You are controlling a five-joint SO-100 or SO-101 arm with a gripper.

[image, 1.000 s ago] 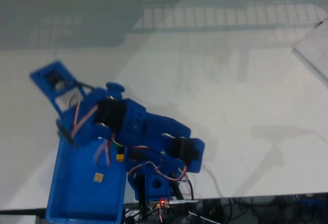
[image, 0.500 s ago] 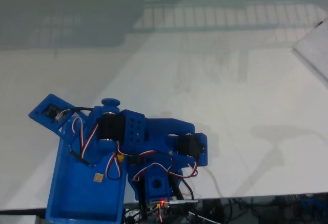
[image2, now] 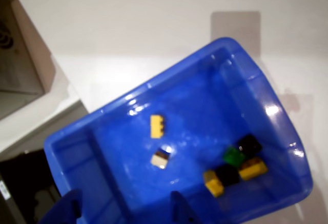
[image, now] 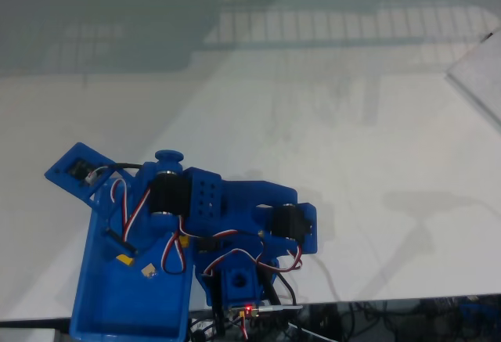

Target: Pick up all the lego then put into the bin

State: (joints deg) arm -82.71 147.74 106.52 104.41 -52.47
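Fixed view, glossy white table (image: 376,162), blue bin (image: 117,303) at its near edge.

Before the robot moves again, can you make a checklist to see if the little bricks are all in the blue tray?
1. Small yellow oblong plastic brick lies on the floor of the glossy blue plastic tray: ok.
2. Small tan squarish brick lies in the tray, apart from the yellow one: ok.
3. Cluster of yellow, black and green bricks sits inside near the tray's wall: ok.
4. Claw open and holding nothing, wrist view: ok.
5. White table shows no stray bricks in the fixed view: ok.
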